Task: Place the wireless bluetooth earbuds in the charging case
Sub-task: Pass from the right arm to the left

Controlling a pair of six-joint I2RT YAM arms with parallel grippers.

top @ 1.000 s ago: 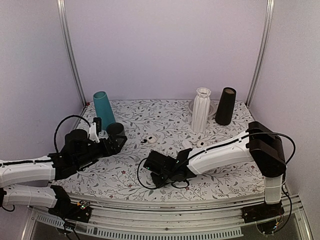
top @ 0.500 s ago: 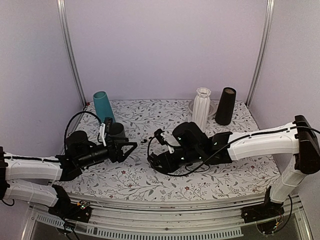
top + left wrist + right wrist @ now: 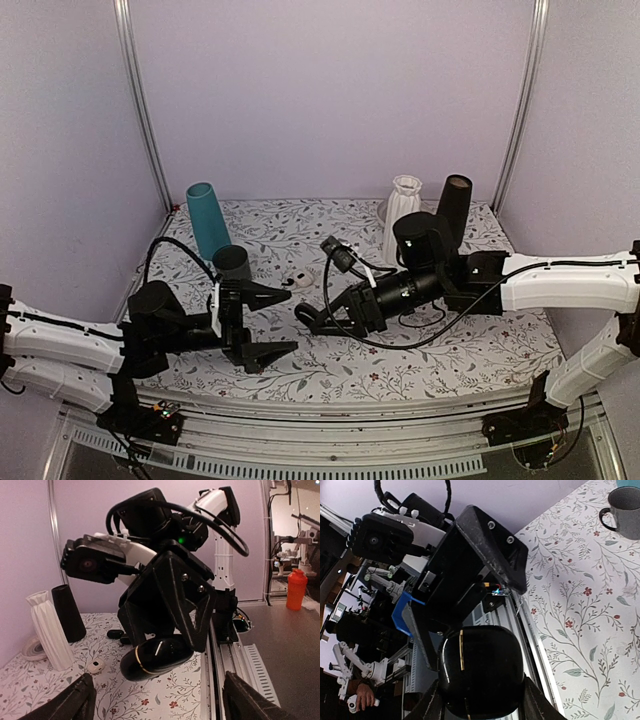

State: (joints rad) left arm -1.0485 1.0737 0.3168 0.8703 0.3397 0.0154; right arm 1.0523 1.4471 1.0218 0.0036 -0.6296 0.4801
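Glossy black, the charging case (image 3: pixel 481 672) sat clenched between the two fingers (image 3: pixel 431 706) of the right gripper (image 3: pixel 316 320), lid shut, a thin bright seam crossing its shell; it hung high over the flowered cloth (image 3: pixel 440 345), well clear of it. The left gripper (image 3: pixel 294 322) faced it from the other side with its fingers (image 3: pixel 70 702) spread wide and nothing between them; the case lay just beyond their tips, apart from them in the left wrist view. Both grippers met over the middle of the table's near half, a band of bare cloth lying between them and the front rail (image 3: pixel 330 408).

The other things kept to the edges: a teal cup (image 3: pixel 208 220) and a grey mug (image 3: pixel 232 262) at the rear left, the mug just behind the left gripper's upper finger; a white ribbed vase (image 3: pixel 402 215) and a black cone (image 3: pixel 450 210) side by side at the rear right, well apart from the case. A white pebble-shaped piece (image 3: pixel 300 280) rested on the cloth between the mug and the right gripper — near both. The earbuds could not be picked out; one small dark speck (image 3: pixel 115 633) lay on the cloth behind the case, too small to name.
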